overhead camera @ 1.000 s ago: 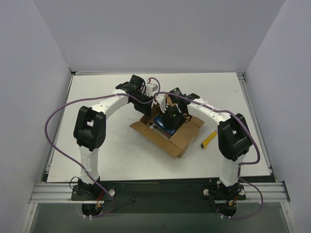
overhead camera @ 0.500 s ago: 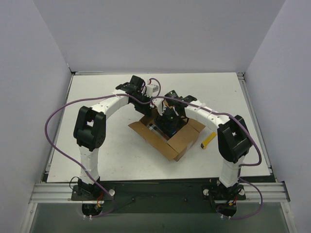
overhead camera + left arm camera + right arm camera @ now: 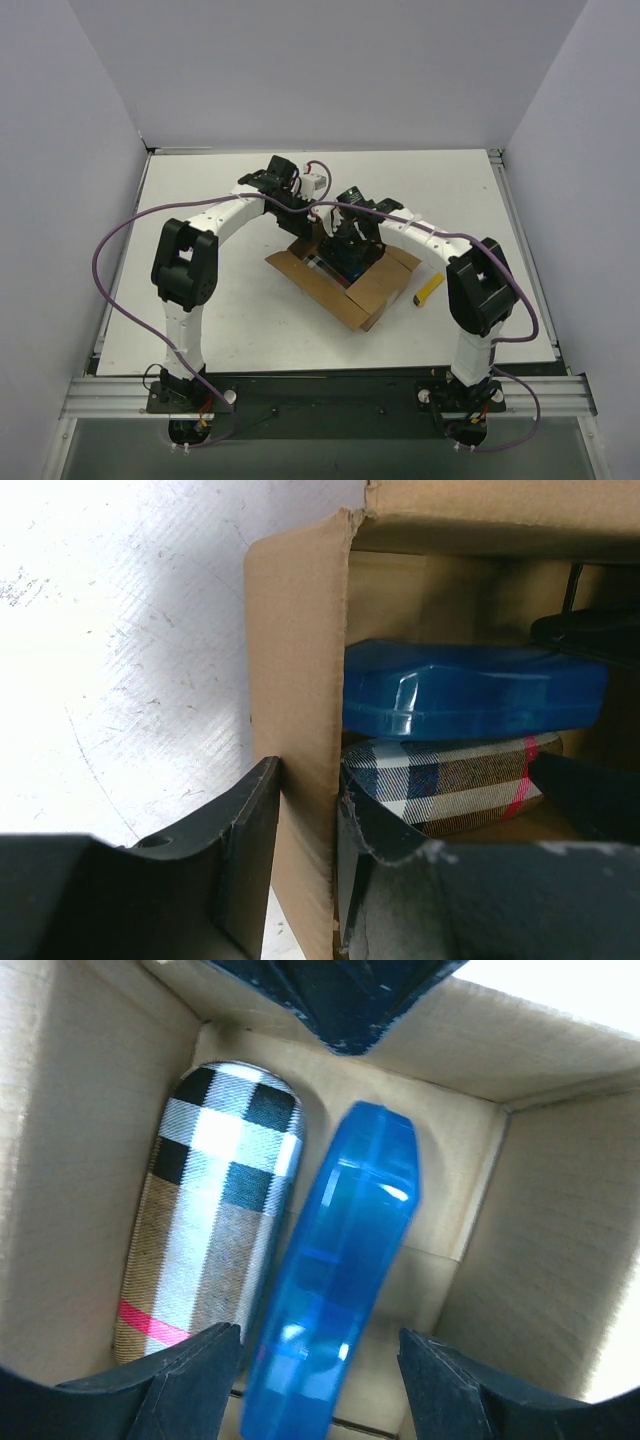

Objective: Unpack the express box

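The express box point(image 3: 352, 290) is a brown carton lying open mid-table with its flaps spread. Inside lie a blue plastic case point(image 3: 340, 1260) and a plaid case point(image 3: 215, 1210) side by side; both also show in the left wrist view, the blue case point(image 3: 470, 690) above the plaid case point(image 3: 450, 785). My left gripper point(image 3: 305, 215) is shut on the box's far wall point(image 3: 295, 680), one finger point(image 3: 245, 850) outside and one inside. My right gripper point(image 3: 320, 1380) is open inside the box, with its fingers point(image 3: 190, 1370) on either side of the near end of the blue case, not touching it.
A small yellow utility knife point(image 3: 430, 288) lies on the white table just right of the box. The two arms arch over the table and meet above the box. Grey walls enclose the table on three sides.
My right gripper has moved a little left and down into the box. The box has shifted slightly left. My left gripper has kept its hold on the wall.
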Robot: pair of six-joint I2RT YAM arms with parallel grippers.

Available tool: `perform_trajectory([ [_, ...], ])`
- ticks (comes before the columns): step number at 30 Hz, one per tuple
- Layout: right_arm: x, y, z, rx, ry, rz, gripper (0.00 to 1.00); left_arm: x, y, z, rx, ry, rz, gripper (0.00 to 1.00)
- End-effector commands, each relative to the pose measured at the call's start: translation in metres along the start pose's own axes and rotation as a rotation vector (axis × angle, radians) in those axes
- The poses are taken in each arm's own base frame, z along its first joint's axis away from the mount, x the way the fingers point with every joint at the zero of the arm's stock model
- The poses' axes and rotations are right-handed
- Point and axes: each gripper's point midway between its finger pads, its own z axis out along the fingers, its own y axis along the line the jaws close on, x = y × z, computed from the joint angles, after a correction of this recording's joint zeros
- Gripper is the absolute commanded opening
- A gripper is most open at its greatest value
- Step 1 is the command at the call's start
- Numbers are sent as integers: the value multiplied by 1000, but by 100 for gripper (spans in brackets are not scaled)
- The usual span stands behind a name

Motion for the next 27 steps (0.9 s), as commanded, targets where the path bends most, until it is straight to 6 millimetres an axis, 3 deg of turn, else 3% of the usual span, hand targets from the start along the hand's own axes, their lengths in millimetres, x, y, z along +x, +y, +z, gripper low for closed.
perform_trajectory([
  [1, 1, 12, 7, -79, 4, 54, 66, 12, -17, 2, 55, 44, -7, 36],
  [7, 19, 27, 23, -177, 48, 118, 59, 14, -15, 2, 49, 48, -7, 36],
  [8, 19, 26, 24, -179, 50, 125, 54, 14, -15, 1, 47, 50, -4, 36],
  [14, -3, 5, 9, -129, -18, 134, 33, 17, -12, 0, 37, 55, -4, 36],
  [17, -16, -7, -10, -68, -61, 88, 26, 14, -11, -1, 33, 52, -1, 36],
  [21, -40, -11, -57, -24, -161, 28, 25, 13, -7, -6, 22, 48, -14, 36],
  [26, -30, -13, -100, -28, -218, 56, 24, 11, 3, -15, 14, 30, -34, 36],
  [27, -27, -21, -115, -6, -241, 93, 24, 11, 4, -16, 16, 32, -36, 36],
])
